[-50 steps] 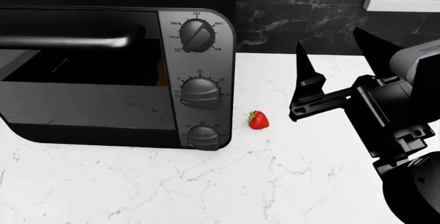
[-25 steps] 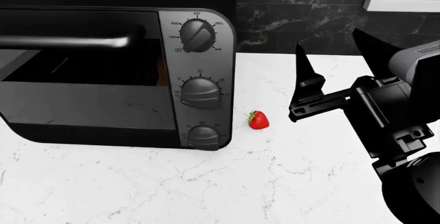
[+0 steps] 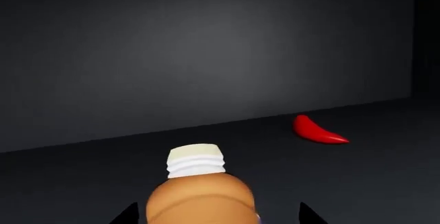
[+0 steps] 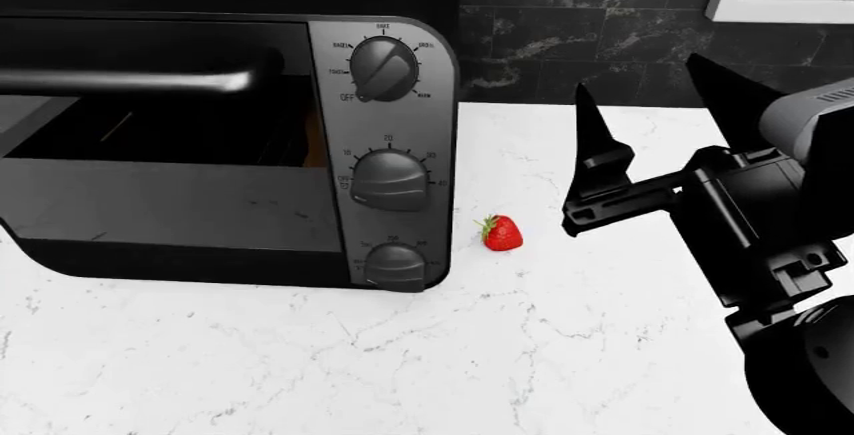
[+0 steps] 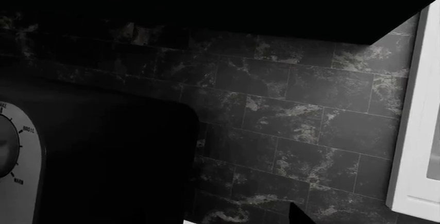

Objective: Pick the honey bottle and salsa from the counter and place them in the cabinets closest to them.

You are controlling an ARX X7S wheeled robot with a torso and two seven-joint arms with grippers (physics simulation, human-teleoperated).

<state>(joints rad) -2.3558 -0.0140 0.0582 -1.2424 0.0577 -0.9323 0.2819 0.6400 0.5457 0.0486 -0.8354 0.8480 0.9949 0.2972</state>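
1 honey bottle (image 3: 199,190), 1 strawberry (image 4: 502,233), 1 toaster oven (image 4: 200,145)

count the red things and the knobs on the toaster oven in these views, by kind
strawberry: 1
red chili pepper, beyond the honey bottle in the left wrist view: 1
toaster oven knobs: 3
total: 5

Toaster oven (image 4: 227,145) blocks left; counter (image 4: 534,355) open; strawberry (image 4: 502,233) beside.
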